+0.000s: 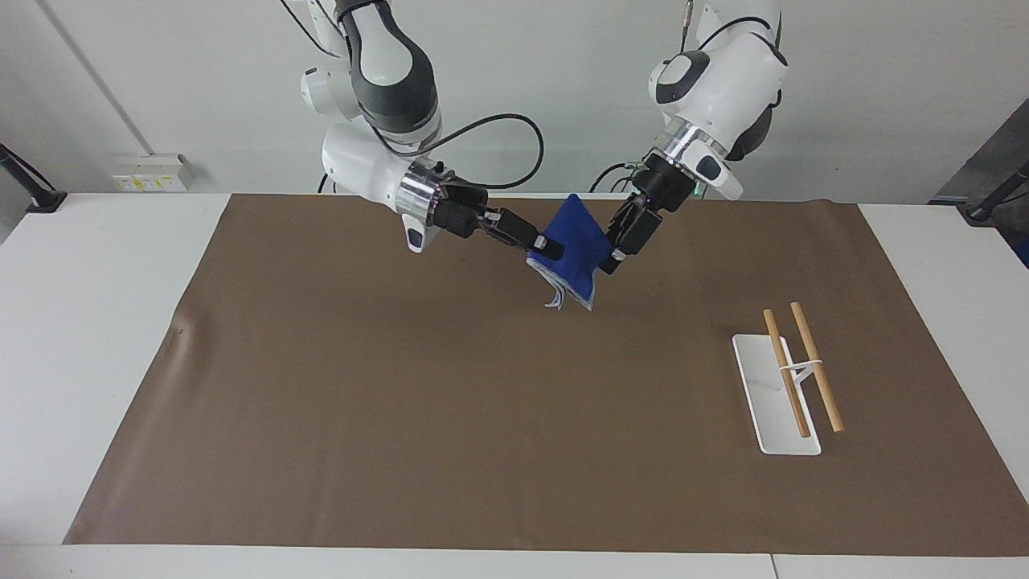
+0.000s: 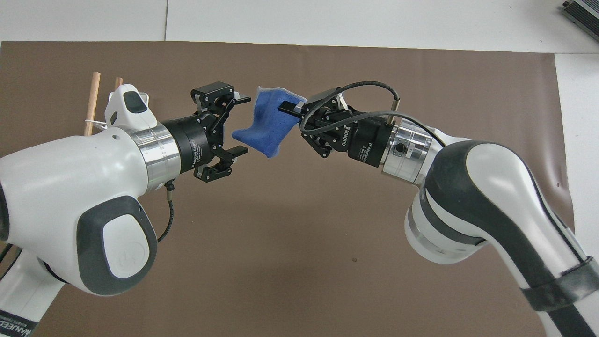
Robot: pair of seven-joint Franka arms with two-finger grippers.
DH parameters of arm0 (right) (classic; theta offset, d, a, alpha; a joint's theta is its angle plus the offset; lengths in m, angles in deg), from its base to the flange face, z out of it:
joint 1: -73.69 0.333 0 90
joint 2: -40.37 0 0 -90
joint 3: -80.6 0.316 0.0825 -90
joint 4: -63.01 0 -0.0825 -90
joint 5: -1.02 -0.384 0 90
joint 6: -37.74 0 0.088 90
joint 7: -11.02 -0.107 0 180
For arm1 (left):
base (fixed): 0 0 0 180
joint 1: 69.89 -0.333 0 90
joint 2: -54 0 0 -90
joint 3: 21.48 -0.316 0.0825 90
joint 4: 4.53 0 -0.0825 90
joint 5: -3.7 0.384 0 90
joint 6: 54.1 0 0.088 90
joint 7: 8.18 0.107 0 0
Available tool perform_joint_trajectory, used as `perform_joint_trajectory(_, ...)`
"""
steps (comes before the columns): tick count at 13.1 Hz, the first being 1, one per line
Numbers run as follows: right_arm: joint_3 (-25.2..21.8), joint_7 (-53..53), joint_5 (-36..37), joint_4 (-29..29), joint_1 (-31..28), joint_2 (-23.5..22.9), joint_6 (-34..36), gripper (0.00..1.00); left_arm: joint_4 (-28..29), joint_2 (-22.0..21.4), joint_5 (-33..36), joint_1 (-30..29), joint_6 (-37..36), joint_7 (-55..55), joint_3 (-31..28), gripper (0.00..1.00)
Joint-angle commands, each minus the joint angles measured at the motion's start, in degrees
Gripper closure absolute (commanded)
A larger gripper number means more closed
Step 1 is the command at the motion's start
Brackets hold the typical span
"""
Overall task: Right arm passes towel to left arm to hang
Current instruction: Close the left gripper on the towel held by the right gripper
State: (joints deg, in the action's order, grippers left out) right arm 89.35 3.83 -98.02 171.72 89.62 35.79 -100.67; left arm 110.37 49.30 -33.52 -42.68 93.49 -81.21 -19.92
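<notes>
Handover in hand: right pincer (image 2: pixel 292 110) grips the towel (image 2: pixel 266 131); the open left pincer (image 2: pixel 238 124) straddles its edge and must close next.

Both views are bright and evenly lit by diffuse light from above, with no hard-edged shadows. In the facing view a faint, soft shadow lies on the brown mat (image 1: pixel 514 418) directly below the towel (image 1: pixel 572 241), toward 6 o'clock. In the overhead view a broad, dim shadow darkens the mat (image 2: pixel 281 262) at centre. The white arm shells (image 2: pixel 70 187) show mild glare, and the metal wrist ring (image 2: pixel 406 149) carries small specular highlights. Focus is sharp throughout; the table (image 1: pixel 96 322) edges appear straight, without evident distortion.
</notes>
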Motion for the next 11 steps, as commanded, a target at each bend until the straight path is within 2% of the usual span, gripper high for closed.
perform_joint_trajectory(1, 0.3, -0.2, -1.33, 1.42, -0.11, 1.42, -1.16, 1.0, 2.0, -1.45, -1.53, 1.8, 3.66, -0.8, -0.59, 0.51)
perform_joint_trajectory(2, 0.3, -0.29, -1.33, 1.42, -0.11, 1.5, -1.16, 1.0, 2.0, -1.45, -1.45, 2.24, 3.67, -0.54, -0.59, 0.84)
perform_joint_trajectory(3, 0.3, -0.2, -1.33, 1.42, -0.11, 1.5, -1.16, 1.0, 1.91, -1.36, -1.45, 2.15, 3.58, 0.07, -0.68, 1.0)
perform_joint_trajectory(10, 0.3, -0.29, -1.16, 1.42, -0.2, 1.5, -1.16, 1.0, 1.3, -1.1, -1.36, 0.92, 3.76, 0.78, -0.95, 1.0)
perform_joint_trajectory(11, 0.3, -0.2, -0.46, 1.42, -0.2, 1.42, -1.16, 0.75, 1.12, -1.01, -1.27, 0.92, 3.76, 0.78, -0.95, 1.0)
